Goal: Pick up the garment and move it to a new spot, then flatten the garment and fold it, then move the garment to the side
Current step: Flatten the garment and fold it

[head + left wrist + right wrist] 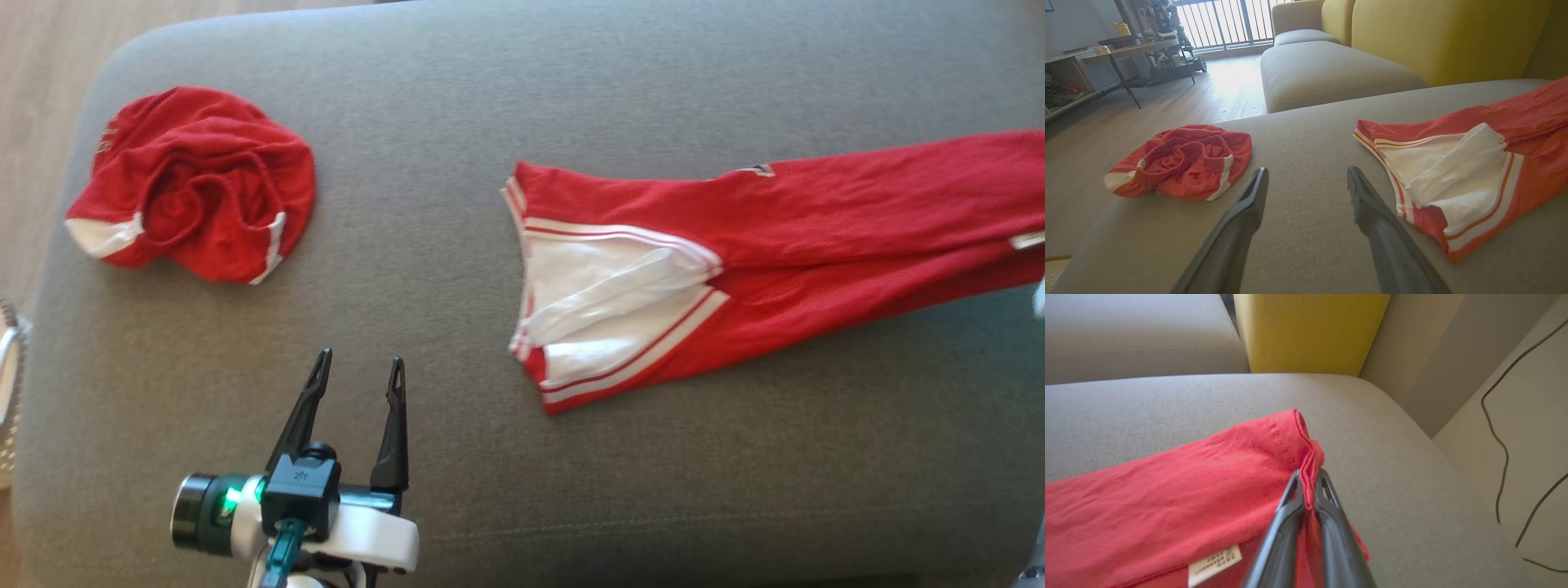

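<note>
Two red pieces of clothing are lying on the broad grey upholstered cushion (490, 490): a long red fabric garment (816, 220) with white side panels and stripes, which is stretching across the right half and running off the head view's right edge, and a crumpled red cloth bundle (196, 188) with white patches, which is sitting well apart at the far left. In the right wrist view the right gripper (1309, 473) is pinching a bunched fold at the garment's plain red end, its two dark fingers pressing together on the cloth so that the fold is rising between the tips. The rest of the garment is trailing away to that view's left, and a small white label (1214, 563) is showing just beside the fingers. The left gripper (361, 357) is hovering low over bare cushion with its fingers spread wide and holding nothing. The garment's white-panelled end is lying ahead of it and to its right, near but apart, while the bundle is sitting ahead to its left. A yellow sofa backrest (1445, 36) is rising behind the cushion.
</note>
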Robot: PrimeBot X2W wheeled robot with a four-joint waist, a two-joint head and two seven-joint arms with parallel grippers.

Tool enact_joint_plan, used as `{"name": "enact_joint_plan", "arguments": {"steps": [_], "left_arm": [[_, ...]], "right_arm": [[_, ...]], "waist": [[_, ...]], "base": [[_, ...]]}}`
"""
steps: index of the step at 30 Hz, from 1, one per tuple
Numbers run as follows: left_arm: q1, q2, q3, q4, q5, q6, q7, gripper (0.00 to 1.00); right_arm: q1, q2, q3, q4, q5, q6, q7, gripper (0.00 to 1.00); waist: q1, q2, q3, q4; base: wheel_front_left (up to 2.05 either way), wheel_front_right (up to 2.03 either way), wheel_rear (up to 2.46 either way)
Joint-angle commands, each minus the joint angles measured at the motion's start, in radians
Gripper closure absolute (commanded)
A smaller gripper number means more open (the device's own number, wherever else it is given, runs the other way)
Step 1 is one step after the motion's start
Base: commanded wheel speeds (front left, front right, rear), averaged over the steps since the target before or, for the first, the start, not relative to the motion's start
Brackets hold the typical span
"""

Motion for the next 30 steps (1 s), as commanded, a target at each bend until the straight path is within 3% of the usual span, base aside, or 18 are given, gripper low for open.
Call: {"name": "enact_joint_plan", "arguments": {"steps": [1,8,19,25,30], "left_arm": [[-0.011,0.001,0.045,-0.035,0.009,-0.002,-0.012,0.00],[-0.023,0.003,0.053,-0.026,0.024,-0.028,-0.012,0.00],[-0.022,0.009,0.062,-0.014,0.048,-0.037,-0.012,0.00],[-0.018,0.001,0.052,-0.007,0.057,-0.042,-0.012,0.00],[-0.018,-0.005,0.053,-0.003,0.057,-0.048,-0.012,0.00]], "right_arm": [[-0.033,-0.021,0.027,-0.062,0.002,-0.001,0.011,1.00],[-0.032,0.031,0.189,-0.186,0.090,-0.001,0.068,1.00],[0.032,0.098,0.457,-0.395,0.228,-0.001,0.143,1.00],[0.109,0.101,0.578,-0.448,0.420,-0.001,0.153,1.00],[0.162,0.101,0.708,-0.435,0.475,-0.001,0.145,1.00]], "waist": [[0.0001,0.0000,0.002,-0.021],[0.0001,0.0000,0.009,-0.032],[0.0001,0.0000,-0.009,0.051],[0.0001,0.0000,-0.006,0.107],[0.0001,0.0000,0.000,0.133]], "base": [[0.00,0.00,0.00],[0.00,0.00,0.00],[0.00,0.00,0.00],[0.00,0.00,0.00],[0.00,0.00,0.00]]}}
